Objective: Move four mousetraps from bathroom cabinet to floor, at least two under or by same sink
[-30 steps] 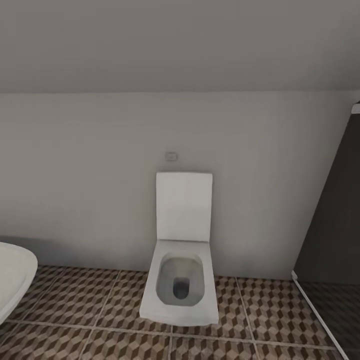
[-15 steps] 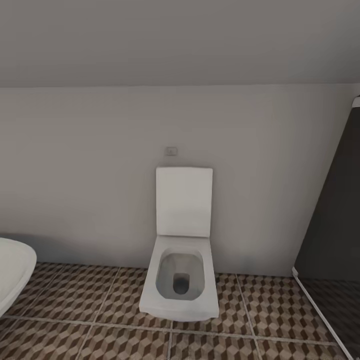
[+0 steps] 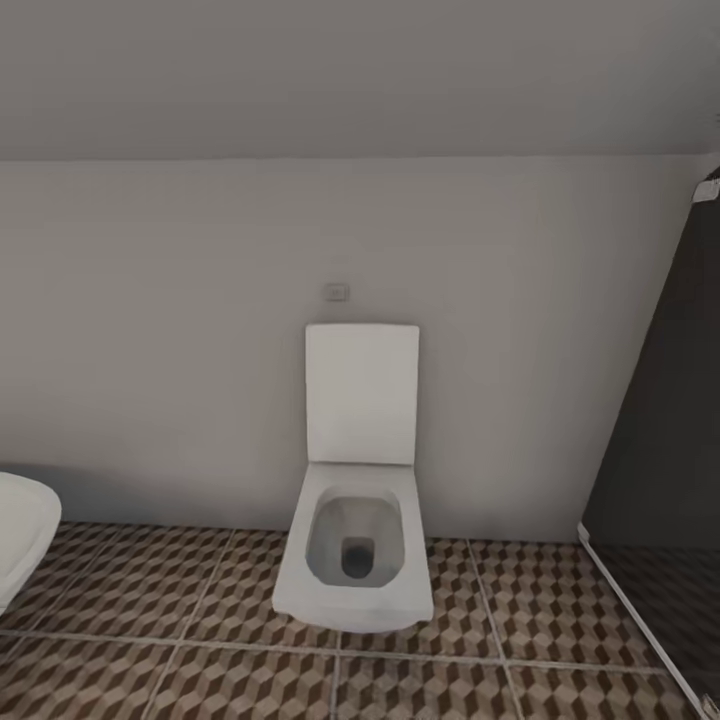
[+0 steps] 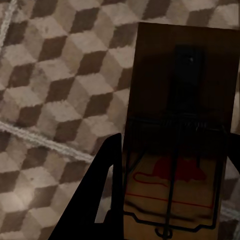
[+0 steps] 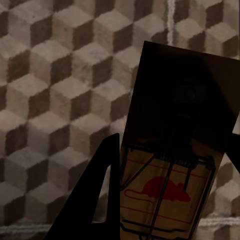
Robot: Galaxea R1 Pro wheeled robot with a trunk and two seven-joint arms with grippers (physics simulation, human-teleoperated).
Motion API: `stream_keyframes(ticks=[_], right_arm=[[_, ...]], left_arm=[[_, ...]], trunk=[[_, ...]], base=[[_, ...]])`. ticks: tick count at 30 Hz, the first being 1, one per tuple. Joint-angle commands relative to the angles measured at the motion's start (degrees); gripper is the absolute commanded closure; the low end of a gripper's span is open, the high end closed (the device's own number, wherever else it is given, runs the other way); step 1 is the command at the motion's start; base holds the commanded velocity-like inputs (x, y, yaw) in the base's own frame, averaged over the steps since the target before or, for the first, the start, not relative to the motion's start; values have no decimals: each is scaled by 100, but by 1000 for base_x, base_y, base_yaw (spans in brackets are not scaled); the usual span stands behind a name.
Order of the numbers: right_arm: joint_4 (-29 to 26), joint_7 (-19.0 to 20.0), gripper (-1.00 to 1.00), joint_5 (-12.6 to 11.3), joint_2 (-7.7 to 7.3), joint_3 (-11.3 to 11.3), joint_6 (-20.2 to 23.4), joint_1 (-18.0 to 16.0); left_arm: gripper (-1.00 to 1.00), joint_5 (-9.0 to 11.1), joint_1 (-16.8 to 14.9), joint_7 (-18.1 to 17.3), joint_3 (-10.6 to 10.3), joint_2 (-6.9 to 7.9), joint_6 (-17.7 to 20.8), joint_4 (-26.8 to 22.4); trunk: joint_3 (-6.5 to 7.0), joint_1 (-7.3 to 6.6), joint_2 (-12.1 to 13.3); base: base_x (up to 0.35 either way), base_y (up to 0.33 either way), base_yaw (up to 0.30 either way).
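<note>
Head view has drifted up/right since a second ago, toilet [image 3: 355, 545] still lower-centre in frame; each gripper clamps a mousetrap [image 4: 177, 145] [image 5: 175, 165] above the bathroom floor [image 3: 150, 600], so robot's likely in transit toward the sink.

The robot's body shows as flat black fingers without markings: the left gripper [image 4: 167, 200] has one pointed, wedge-shaped finger [image 4: 100, 192] with a slim slot cut through it, and the right gripper [image 5: 167, 200] has a finger [image 5: 95, 192] of the same black, tapered shape and slot.
</note>
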Motion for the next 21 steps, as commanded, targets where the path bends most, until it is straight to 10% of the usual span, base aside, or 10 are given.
stream_keyframes(ticks=[1,21], right_arm=[[0,9,100,-74,-1,47,-9,-3],[0,8,100,-54,-10,38,-32,-3]], left_arm=[[100,-67,-4,15,46,1,-23,3],[100,-67,-3,15,46,1,-23,10]], trunk=[[-24,21,-44],[-383,461,-846]], base=[[0,0,-164],[0,0,-18]])
